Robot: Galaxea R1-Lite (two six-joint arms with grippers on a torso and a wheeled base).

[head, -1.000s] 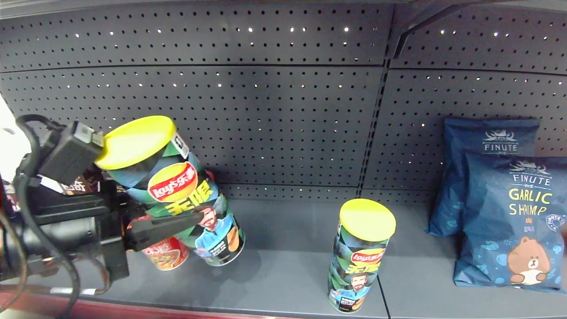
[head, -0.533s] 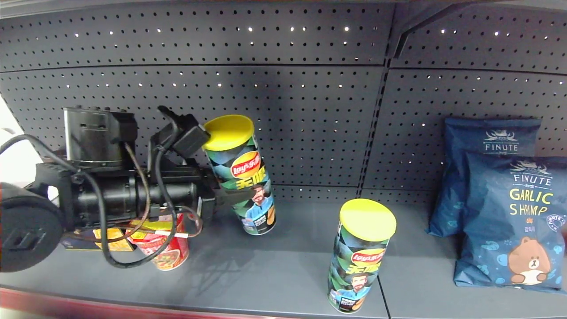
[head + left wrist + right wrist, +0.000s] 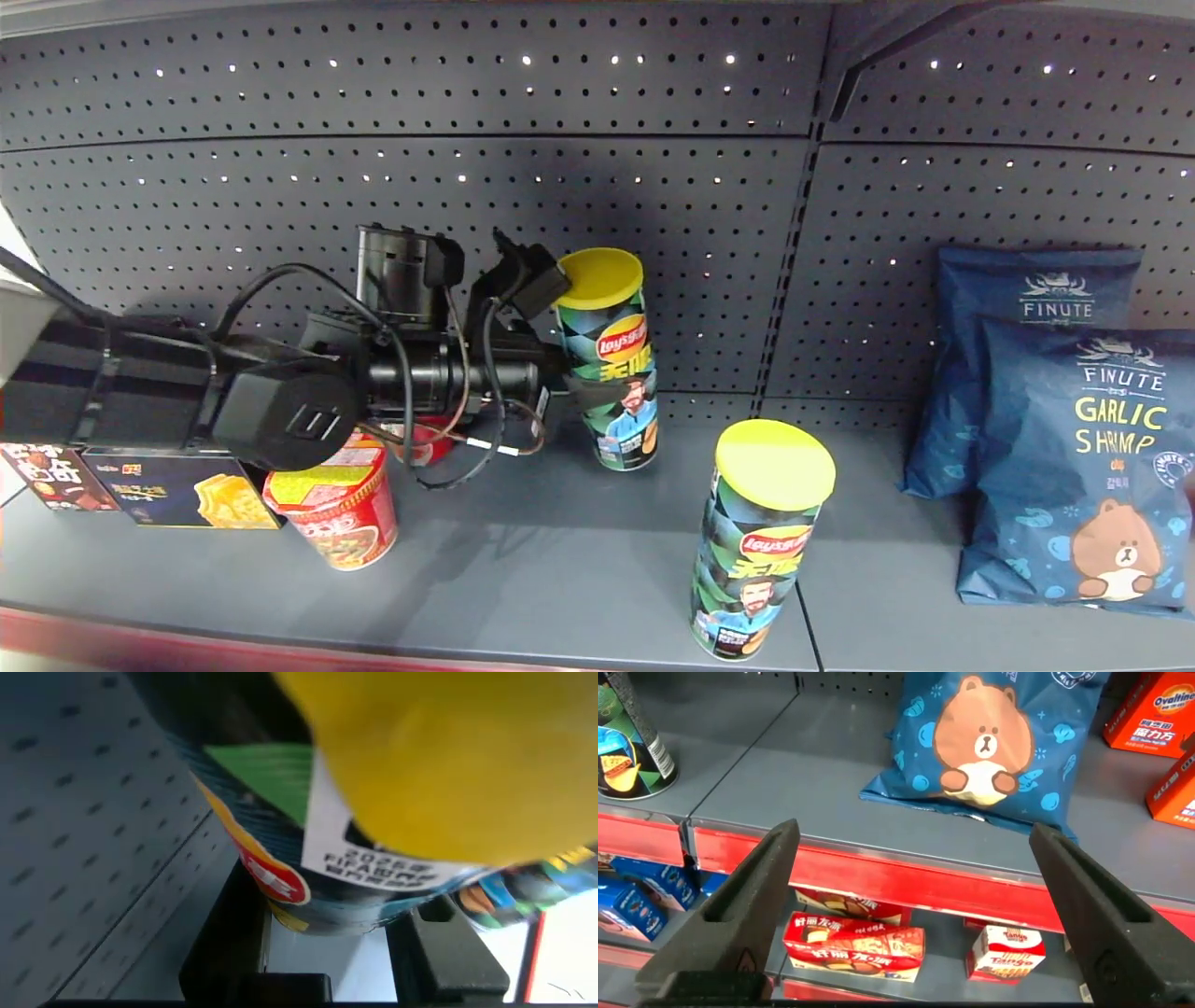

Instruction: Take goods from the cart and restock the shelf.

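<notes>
Carrying the tall green-and-black chip can with the yellow plastic lid (image 3: 611, 359), the left gripper (image 3: 586, 387) has swept from the front edge deep into the grey metal shelf (image 3: 560, 560), its fingers clamped round the can's lower half. The can has righted from a tilt to nearly upright, so setting down looks close. Nearer the front than this gripper stands a matching yellow-lidded can (image 3: 761, 541). The right gripper (image 3: 913, 835) gapes wide, empty.
</notes>
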